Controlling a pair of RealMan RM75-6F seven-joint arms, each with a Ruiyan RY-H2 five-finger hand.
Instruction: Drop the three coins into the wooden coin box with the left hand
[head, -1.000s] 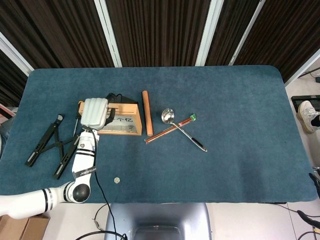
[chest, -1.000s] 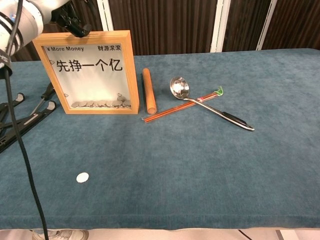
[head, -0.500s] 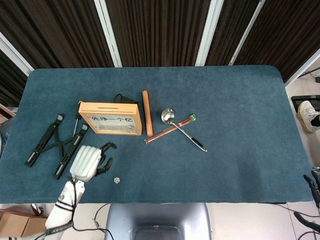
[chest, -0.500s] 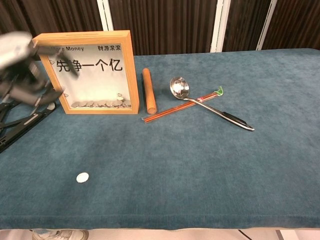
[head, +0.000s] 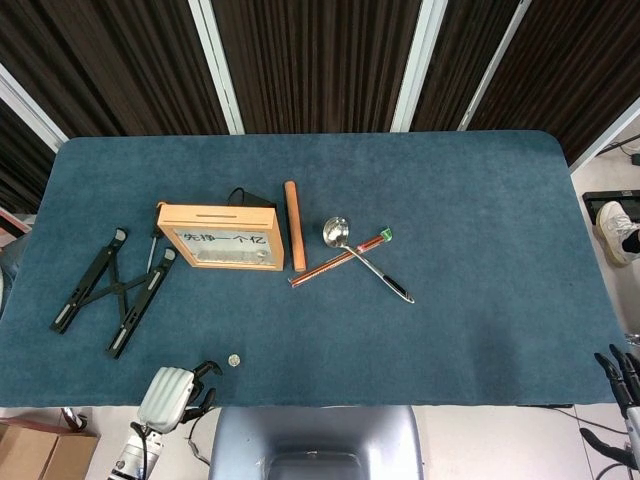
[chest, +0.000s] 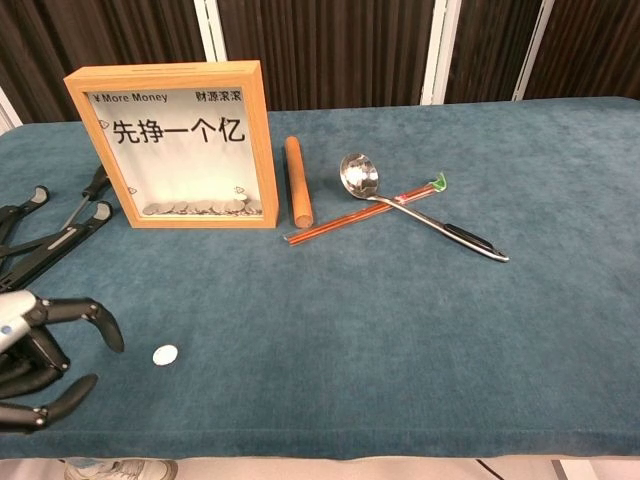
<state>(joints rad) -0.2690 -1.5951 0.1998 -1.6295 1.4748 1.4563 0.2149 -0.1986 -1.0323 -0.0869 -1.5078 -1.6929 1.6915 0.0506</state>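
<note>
While fingers (chest: 100, 322) spread apart, the coin (chest: 165, 354) lies just beside them.

Coin box (chest: 176, 146): pale wood frame, glossy clear pane. Ladle (chest: 420, 214): shiny metal. Table (chest: 400, 330): matt blue cloth.

The surface (chest: 400, 330) is dark blue-green. The coin box (chest: 174, 145) is light brown wood with black writing. The coin (chest: 165, 354) is silver-white. The spoon (chest: 359, 176) is shiny silver. The stick (chest: 297, 181) is orange-brown.
</note>
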